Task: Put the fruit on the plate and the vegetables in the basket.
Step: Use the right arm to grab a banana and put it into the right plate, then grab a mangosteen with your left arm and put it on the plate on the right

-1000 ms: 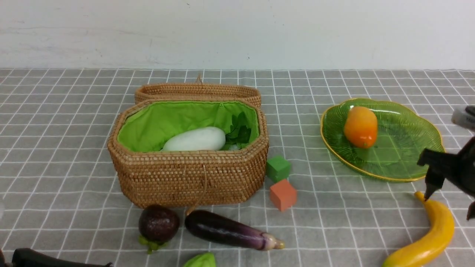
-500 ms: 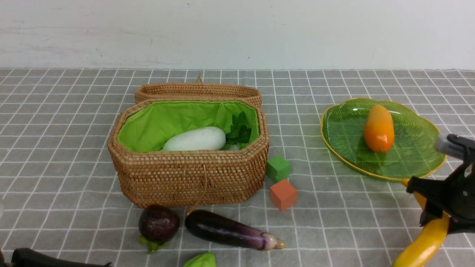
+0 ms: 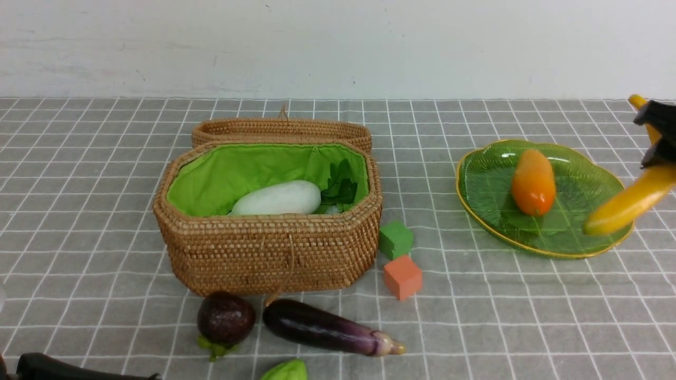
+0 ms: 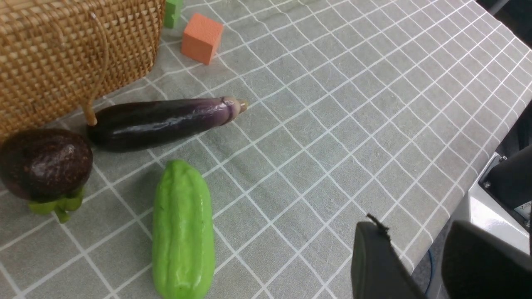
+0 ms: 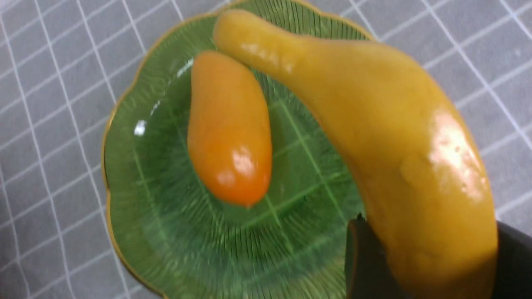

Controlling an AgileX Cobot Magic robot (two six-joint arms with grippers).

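right hand point(image 3: 655, 136): grasping banana point(image 3: 626, 203), mostly cut off; left hand point(image 4: 415, 249): spread, empty, partly out of frame

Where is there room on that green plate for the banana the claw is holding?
The plate is bare on both sides of the orange fruit; the side under the banana looks roomier. Crowded spot: in front of the basket, by the eggplant and purple fruit.

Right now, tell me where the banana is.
Front view, far right: the banana is clamped in the right gripper, in the air over the right edge of the plate, its free end angled down beside the orange fruit.
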